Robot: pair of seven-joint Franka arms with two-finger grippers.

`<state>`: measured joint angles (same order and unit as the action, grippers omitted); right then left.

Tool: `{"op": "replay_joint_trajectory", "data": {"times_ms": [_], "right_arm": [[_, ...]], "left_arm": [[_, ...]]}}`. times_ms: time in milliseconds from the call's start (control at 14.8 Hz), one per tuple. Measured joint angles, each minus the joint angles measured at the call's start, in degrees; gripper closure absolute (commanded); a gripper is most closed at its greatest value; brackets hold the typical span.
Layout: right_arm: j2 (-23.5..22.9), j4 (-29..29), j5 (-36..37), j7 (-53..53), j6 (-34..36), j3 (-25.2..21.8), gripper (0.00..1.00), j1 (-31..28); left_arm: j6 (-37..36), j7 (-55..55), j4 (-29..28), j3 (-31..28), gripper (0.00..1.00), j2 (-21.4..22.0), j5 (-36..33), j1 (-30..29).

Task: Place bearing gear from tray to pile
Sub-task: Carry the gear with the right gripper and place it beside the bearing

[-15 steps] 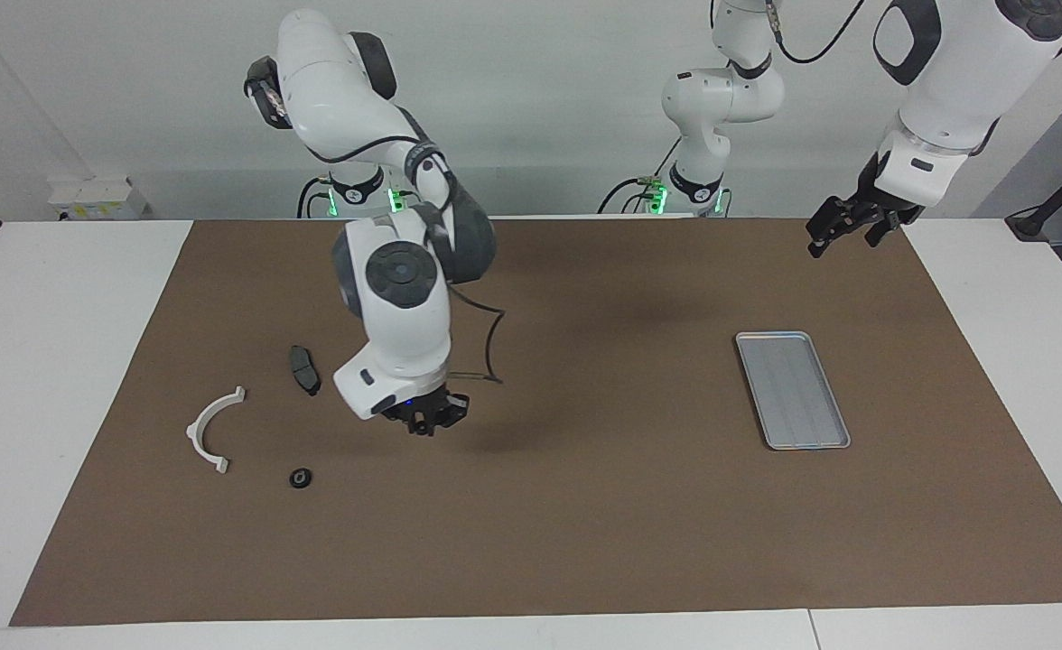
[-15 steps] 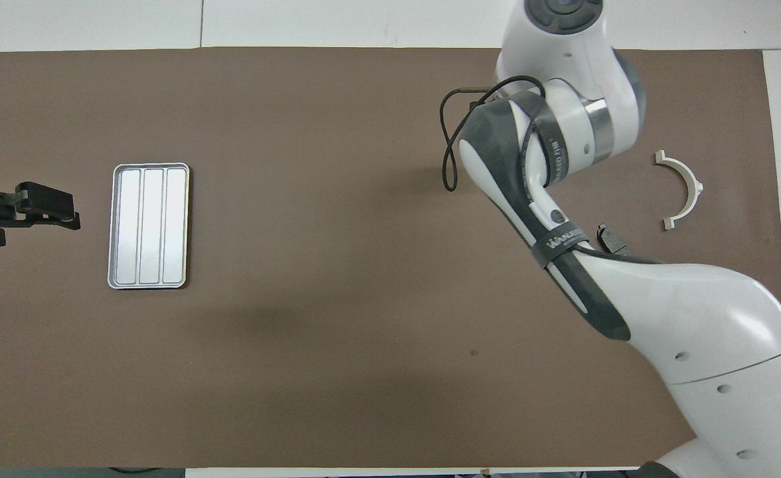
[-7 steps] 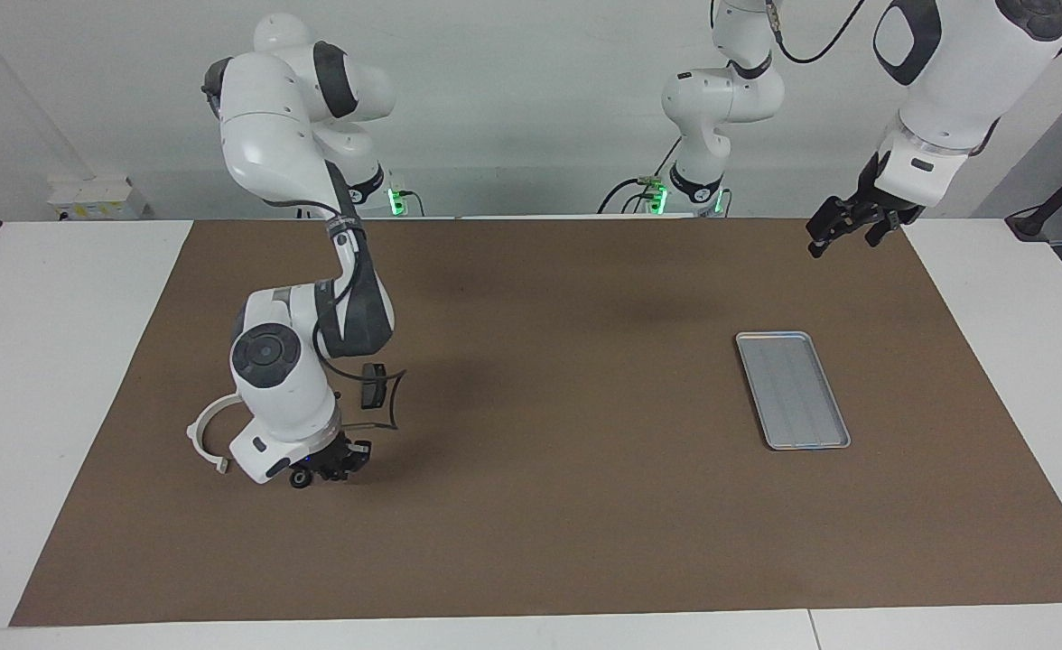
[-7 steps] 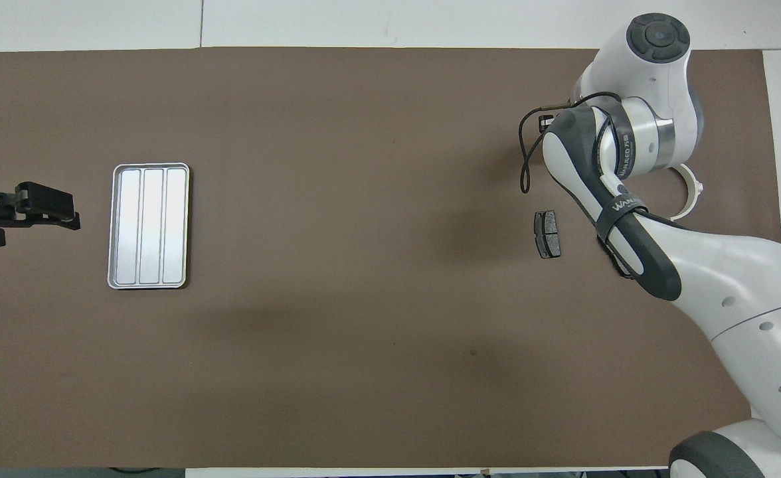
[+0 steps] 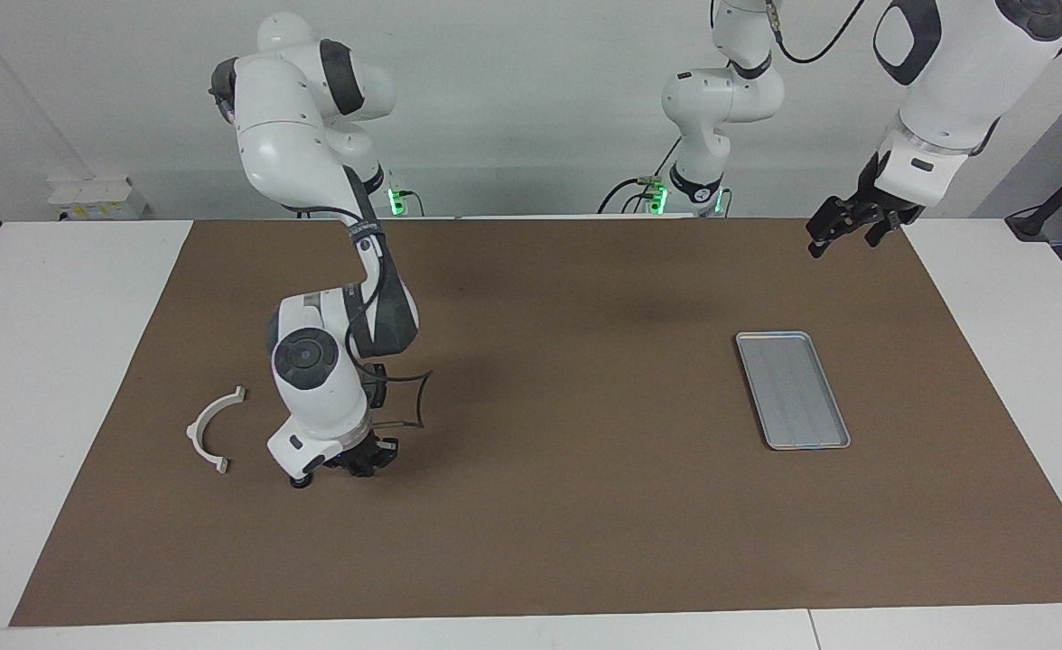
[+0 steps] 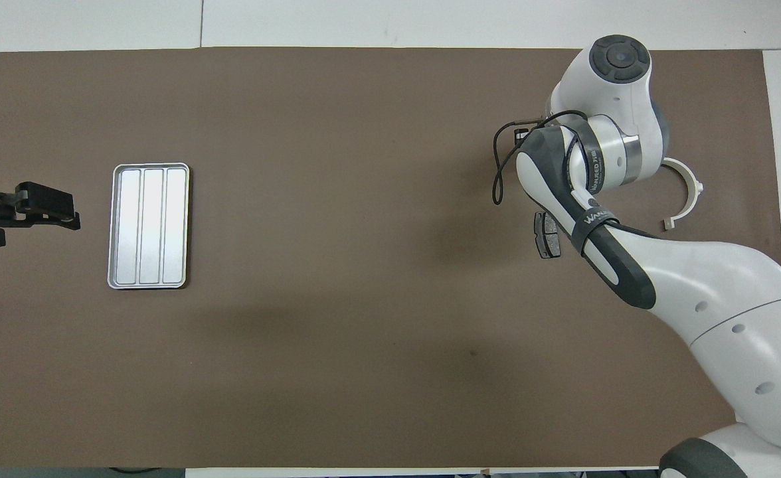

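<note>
The silver tray (image 5: 793,390) (image 6: 148,226) lies bare at the left arm's end of the mat. The pile is at the right arm's end: a white semicircular bracket (image 5: 210,431) (image 6: 691,192) and a dark brake-pad piece (image 6: 545,237). The small dark bearing gear (image 5: 299,480) lies on the mat beside the bracket, half covered by the right wrist. My right gripper (image 5: 364,465) hangs partly closed, most likely on something, just above the mat next to the gear; nothing shows in it, and the overhead view hides it under the arm. My left gripper (image 5: 843,227) (image 6: 48,214) waits open in the air beside the tray.
A brown mat (image 5: 585,542) covers most of the white table. The right arm's elbow and a looping black cable (image 5: 409,397) stand over the pile and hide part of it.
The right arm shifted a little sideways near the pile and came down low beside the bearing gear. The gear, tray and left arm have not moved.
</note>
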<state>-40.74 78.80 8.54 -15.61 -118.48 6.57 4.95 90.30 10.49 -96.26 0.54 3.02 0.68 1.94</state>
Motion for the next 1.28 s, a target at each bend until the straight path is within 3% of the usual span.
{"op": "replay_joint_trajectory", "data": {"times_ms": [203, 270, 338, 811, 1284], "right_arm": [[0.96, 3.19, -0.11, -0.41, -4.46, 0.01, 1.0, -0.03], [1.47, 4.31, -0.12, -0.44, -5.69, -0.02, 0.68, -0.08], [1.82, 4.99, -0.14, -0.55, -6.37, -0.06, 0.01, -0.09], [4.05, 5.32, -0.14, -2.78, -5.17, 0.04, 0.0, -0.04], [16.9, 5.23, -0.14, -1.6, 7.88, 1.63, 0.0, -0.08]], "left_arm": [[0.0, 0.0, 0.0, 0.0, 0.0, 0.0, 0.0, 0.0], [0.0, 0.0, 0.0, 0.0, 0.0, 0.0, 0.0, 0.0], [0.0, 0.0, 0.0, 0.0, 0.0, 0.0, 0.0, 0.0], [0.0, 0.0, 0.0, 0.0, 0.0, 0.0, 0.0, 0.0], [0.0, 0.0, 0.0, 0.0, 0.0, 0.0, 0.0, 0.0]]}}
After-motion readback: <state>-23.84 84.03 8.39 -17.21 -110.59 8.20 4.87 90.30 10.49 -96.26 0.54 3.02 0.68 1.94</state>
